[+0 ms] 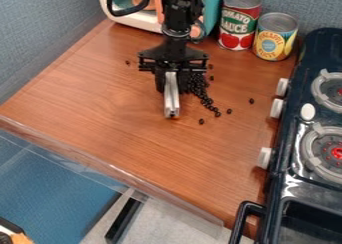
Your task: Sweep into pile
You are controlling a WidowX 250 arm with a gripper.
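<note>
"Starting with the dark beans (198, 83): where do they lie?"

"On the brown counter (113, 113), gathered in a loose cluster just beside the pincer (172, 87), on its right in the view. A thin trail runs from the cluster toward the near edge. Beyond the trail, 3 single beans lie apart; 1 more sits well off on the left."

"State of the pincer?"

"Closed on a narrow silver-grey tool (172, 105), which hangs down between its fingers. The tool's lower end is at the counter, left of the trail. Contact with the surface: cannot tell."

"Arm?"

"Black, entering from the top edge, wrist above the beans."

"Surroundings, working outward?"

"Behind the cluster, 2 upright cans: a red-and-white can (240, 19) and, near it, a yellow-and-blue can (275, 37). Behind the arm, a teal and cream toy appliance (120, 13), partly hidden. Along the right side, a black toy stove (294, 180) with 2 burners and white knobs; a black handle at its near end. Blue-grey wall (47, 28) at the back."
</note>
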